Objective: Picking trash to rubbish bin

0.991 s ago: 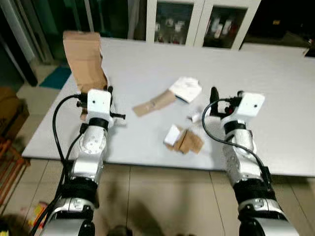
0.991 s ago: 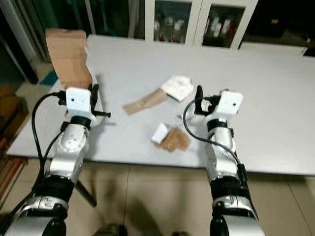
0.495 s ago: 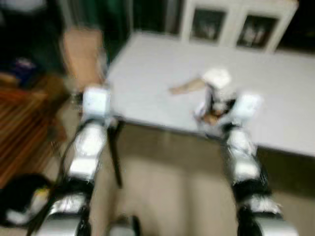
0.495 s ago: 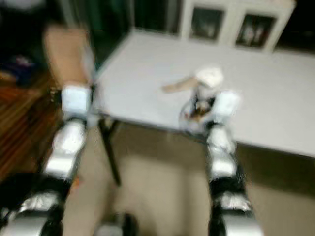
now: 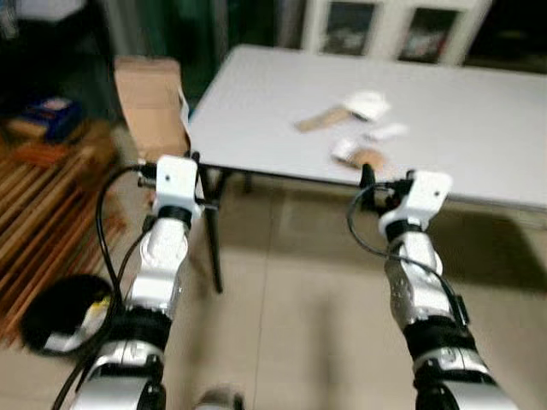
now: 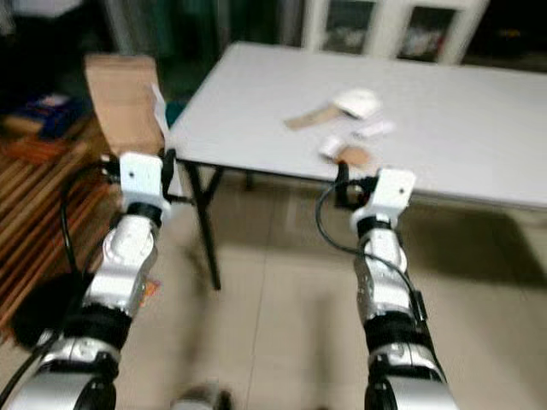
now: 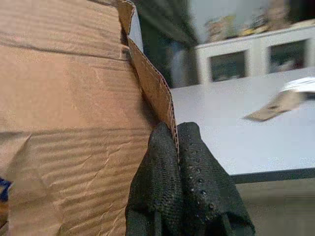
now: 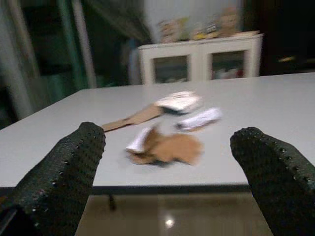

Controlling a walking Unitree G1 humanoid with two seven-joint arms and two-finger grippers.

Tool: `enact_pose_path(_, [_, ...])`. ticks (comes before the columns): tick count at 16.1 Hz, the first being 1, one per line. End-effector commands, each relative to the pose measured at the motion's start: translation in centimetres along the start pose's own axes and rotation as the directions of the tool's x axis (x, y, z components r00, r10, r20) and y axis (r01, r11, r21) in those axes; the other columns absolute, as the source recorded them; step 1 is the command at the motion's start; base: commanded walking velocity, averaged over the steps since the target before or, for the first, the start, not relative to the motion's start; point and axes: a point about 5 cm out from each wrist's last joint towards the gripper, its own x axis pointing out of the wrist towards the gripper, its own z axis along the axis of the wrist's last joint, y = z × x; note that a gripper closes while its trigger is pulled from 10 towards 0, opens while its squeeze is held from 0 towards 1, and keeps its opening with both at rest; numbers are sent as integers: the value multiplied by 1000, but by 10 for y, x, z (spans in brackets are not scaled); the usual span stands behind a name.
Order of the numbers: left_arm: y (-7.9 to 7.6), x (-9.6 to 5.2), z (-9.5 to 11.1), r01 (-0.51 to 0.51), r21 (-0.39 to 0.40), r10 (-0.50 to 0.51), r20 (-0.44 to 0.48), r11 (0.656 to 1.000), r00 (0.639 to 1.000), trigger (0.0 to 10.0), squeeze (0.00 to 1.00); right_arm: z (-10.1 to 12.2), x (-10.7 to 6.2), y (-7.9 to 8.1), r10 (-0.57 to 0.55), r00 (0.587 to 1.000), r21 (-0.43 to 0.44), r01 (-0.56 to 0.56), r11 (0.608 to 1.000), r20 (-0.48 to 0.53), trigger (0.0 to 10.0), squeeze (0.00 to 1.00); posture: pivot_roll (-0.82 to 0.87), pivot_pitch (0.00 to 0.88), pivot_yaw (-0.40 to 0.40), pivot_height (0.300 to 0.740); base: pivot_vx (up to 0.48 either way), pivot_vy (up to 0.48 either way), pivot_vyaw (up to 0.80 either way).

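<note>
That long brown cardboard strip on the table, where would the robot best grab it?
Probably at the end of the cardboard strip nearest the table edge, coming in from the robot's side. It lies flat and thin, so the free, open right tool would likely pinch that narrow end across its width. The left tool is shut on the cardboard box.

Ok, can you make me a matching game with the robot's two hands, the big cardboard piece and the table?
Things:
1. left gripper
2. right gripper
3. cardboard piece
4. white table

States:
a. has paper and cardboard scraps lying on it
b. fingers spread wide, nothing between them
c. fingers pinched shut on a cardboard edge
d. brown, held up beside the table's corner

Pairs: 1-c, 2-b, 3-d, 4-a
</note>
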Motion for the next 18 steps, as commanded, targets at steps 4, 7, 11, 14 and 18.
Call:
enact_pose_path(4, [3,0,-3,-9,0,9,-20,1000,1000,10000,0,0,1,1,-4,1000,9,4,1000,-2,10000,0,21,0,-35,740,-296,0,0])
enact_pose_path(7, [3,-5,-23,-10,-31,5,-134,999,991,10000,0,-7,-2,0,-3,999,6,3,1000,-36,10000,0,25,0,-35,740,-94,0,0])
enact_pose_path(11, [2,-39,-81,-41,-137,-16,-391,990,920,10000,0,-56,-25,-11,-1,957,9,4,1000,-289,10000,0,21,0,-38,740,0,0,0])
enact_pose_path(14, [-7,-77,-121,21,-96,-74,-599,995,797,10000,0,-97,-62,-26,-15,859,-43,-7,999,-512,10000,0,18,6,-44,740,0,0,0])
enact_pose_path(18, [-16,-132,-157,41,-124,-123,-785,991,607,10000,0,-137,-115,-39,-40,675,-29,27,999,-737,10000,0,12,18,-48,740,0,0,0])
